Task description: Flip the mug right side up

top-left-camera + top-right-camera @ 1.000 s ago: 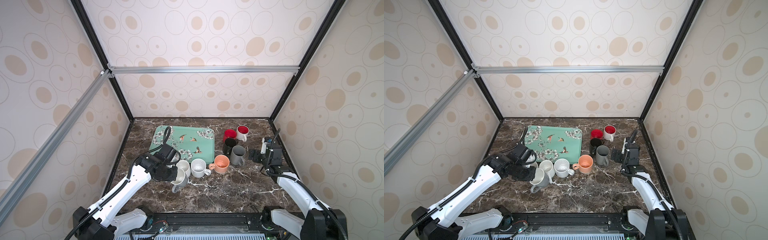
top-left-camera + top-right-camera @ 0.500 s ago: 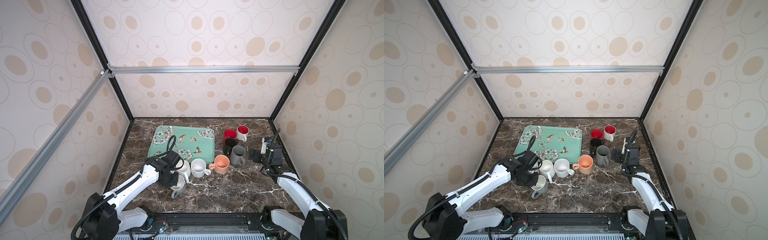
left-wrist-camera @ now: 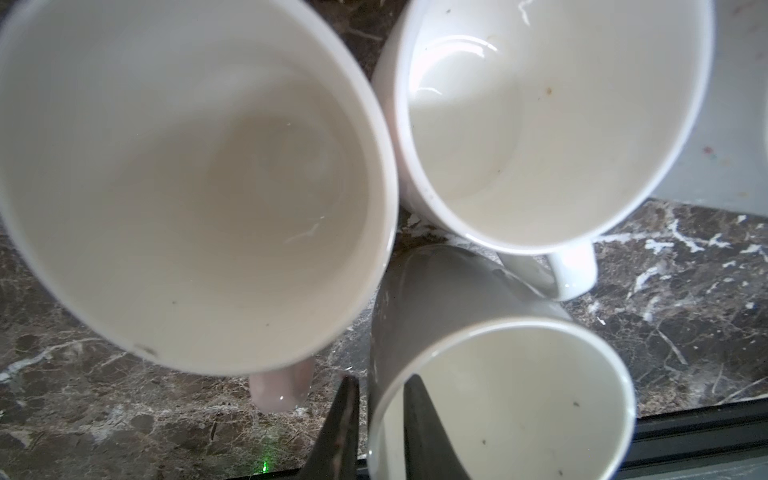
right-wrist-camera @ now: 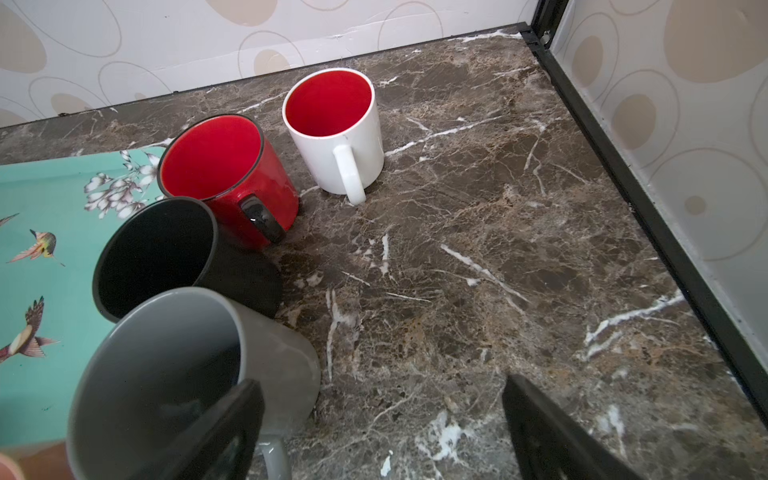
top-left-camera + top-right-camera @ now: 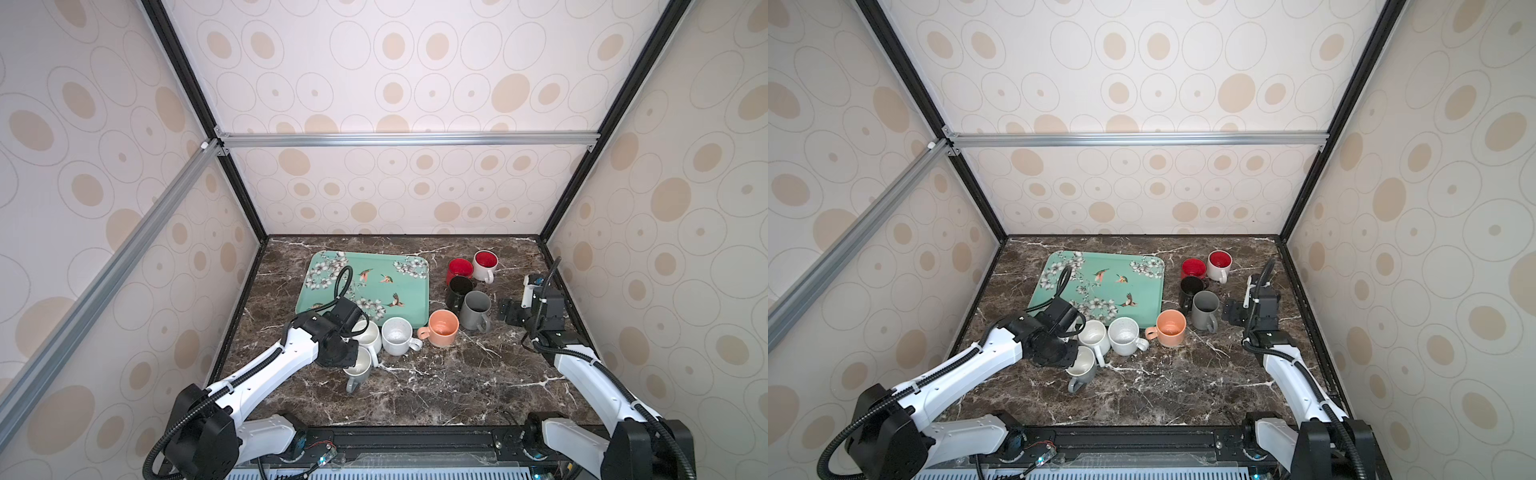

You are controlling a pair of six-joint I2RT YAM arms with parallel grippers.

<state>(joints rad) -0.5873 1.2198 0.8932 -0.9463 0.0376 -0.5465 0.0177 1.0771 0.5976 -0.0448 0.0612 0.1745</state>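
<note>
Straddling the rim of the upright grey, white-lined ceramic mug (image 3: pixel 498 374) with my left gripper (image 3: pixel 381 386), jaws narrow, pinch unclear; both top views hide this. My right gripper (image 4: pixel 382 386) gapes wide.

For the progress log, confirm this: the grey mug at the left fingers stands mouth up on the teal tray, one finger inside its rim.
Not quite. The grey mug does stand mouth up with one of the left fingers inside its rim, but it is on the marble table, nearer the robot than the teal tray, not on it. Both top views show this.
</note>
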